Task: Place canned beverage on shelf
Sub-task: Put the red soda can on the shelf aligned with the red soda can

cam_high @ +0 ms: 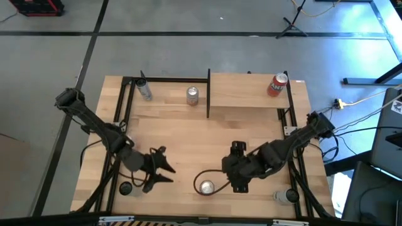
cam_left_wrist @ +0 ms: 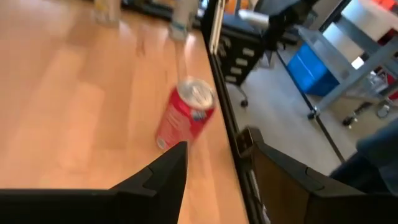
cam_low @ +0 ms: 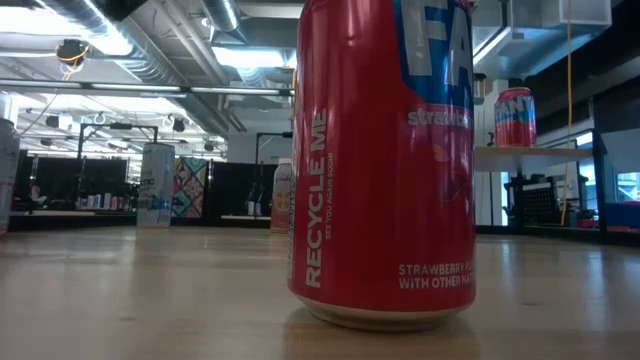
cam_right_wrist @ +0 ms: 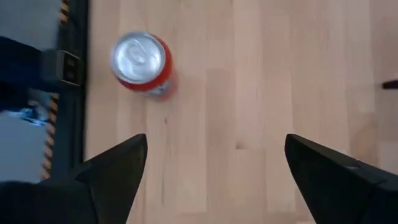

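A red beverage can point(cam_high: 206, 186) stands upright on its base on the tabletop near the near edge; it fills the low view point(cam_low: 385, 160). My left gripper point(cam_high: 167, 166) hovers open to the can's left, pointing toward the can point(cam_left_wrist: 185, 115). My right gripper point(cam_high: 233, 169) hangs open just right of the can, pointing steeply down, with the can's silver top point(cam_right_wrist: 141, 62) ahead of its spread fingers. The shelf point(cam_high: 248, 93), a raised pale-wood panel at the far right, carries another red can point(cam_high: 277, 85).
Two more cans point(cam_high: 144, 90) point(cam_high: 192, 95) stand at the table's far edge, left of the shelf. Black metal posts and rails point(cam_high: 208, 94) frame the shelf and run along the table's sides. The bare wood between the arms and the shelf holds nothing.
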You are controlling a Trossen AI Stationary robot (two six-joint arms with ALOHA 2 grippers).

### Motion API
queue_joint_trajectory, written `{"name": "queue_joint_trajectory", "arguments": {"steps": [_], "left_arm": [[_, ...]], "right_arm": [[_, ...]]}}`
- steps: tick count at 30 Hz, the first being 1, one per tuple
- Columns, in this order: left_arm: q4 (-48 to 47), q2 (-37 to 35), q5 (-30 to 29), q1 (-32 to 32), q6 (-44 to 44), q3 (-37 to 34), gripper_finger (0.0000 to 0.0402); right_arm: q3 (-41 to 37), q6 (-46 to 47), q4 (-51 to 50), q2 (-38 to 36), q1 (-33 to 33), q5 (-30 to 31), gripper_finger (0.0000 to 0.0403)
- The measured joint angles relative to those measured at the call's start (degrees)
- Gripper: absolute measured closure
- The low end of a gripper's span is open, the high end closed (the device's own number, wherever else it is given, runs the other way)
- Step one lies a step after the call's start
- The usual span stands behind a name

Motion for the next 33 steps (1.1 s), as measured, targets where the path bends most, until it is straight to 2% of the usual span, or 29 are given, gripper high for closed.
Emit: {"name": "queue_joint_trajectory", "arguments": {"steps": [7, 14, 20, 23, 29, 33], "left_arm": [[0.2, 5.8, -1.5, -3.4, -6.4, 0.0, 0.0228], [4.0, 13.1, -1.8, -4.3, -8.1, 0.0, 0.0228], [14.5, 20.1, -3.0, -3.6, -7.8, 0.0, 0.0228], [17.0, 23.7, -3.2, -2.7, -7.9, 0.2, 0.0228], [17.6, 30.0, -1.6, -0.7, -3.4, 6.7, 0.0228], [17.3, 34.1, -1.2, 0.0, 1.7, 11.1, 0.0228]], "right_arm": [[0.0, 1.0, -2.1, 2.7, 0.1, 2.6, 0.0033], [0.0, -0.2, -2.1, 4.8, -0.1, 5.0, 0.0033], [-7.9, 1.3, 6.8, 4.8, 0.0, 3.2, 0.0033], [-13.3, 1.8, 15.7, 4.7, 0.4, -0.4, 0.0033], [-19.9, 5.4, 26.5, 4.7, 1.2, -2.9, 0.0033], [-20.8, 7.2, 28.1, 4.7, 1.2, -2.9, 0.0033]]}}
